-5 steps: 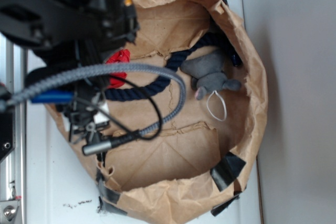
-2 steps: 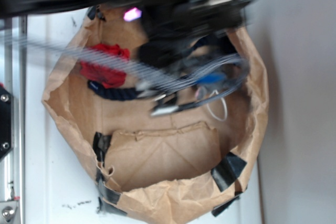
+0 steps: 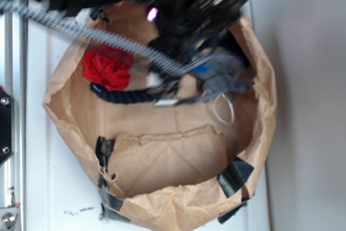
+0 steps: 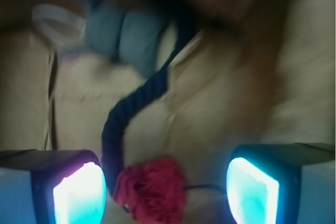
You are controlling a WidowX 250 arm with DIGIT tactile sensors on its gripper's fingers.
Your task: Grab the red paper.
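Observation:
The red paper is a crumpled wad lying at the upper left inside the brown paper bag, against a dark blue rope. In the wrist view the red paper lies low in the picture, between my two glowing fingers and level with them. My gripper is open and holds nothing. In the exterior view my arm is a blurred black mass over the top of the bag, and the fingertips do not show there.
A grey plush mouse lies at the bag's right with a white loop beside it; it also shows in the wrist view. The rope runs from mouse to paper. The bag's walls ring everything. A metal rail runs along the left.
My arm has swung from the bag's left side to its top and right, uncovering the red paper. The paper, rope and mouse have stayed in place.

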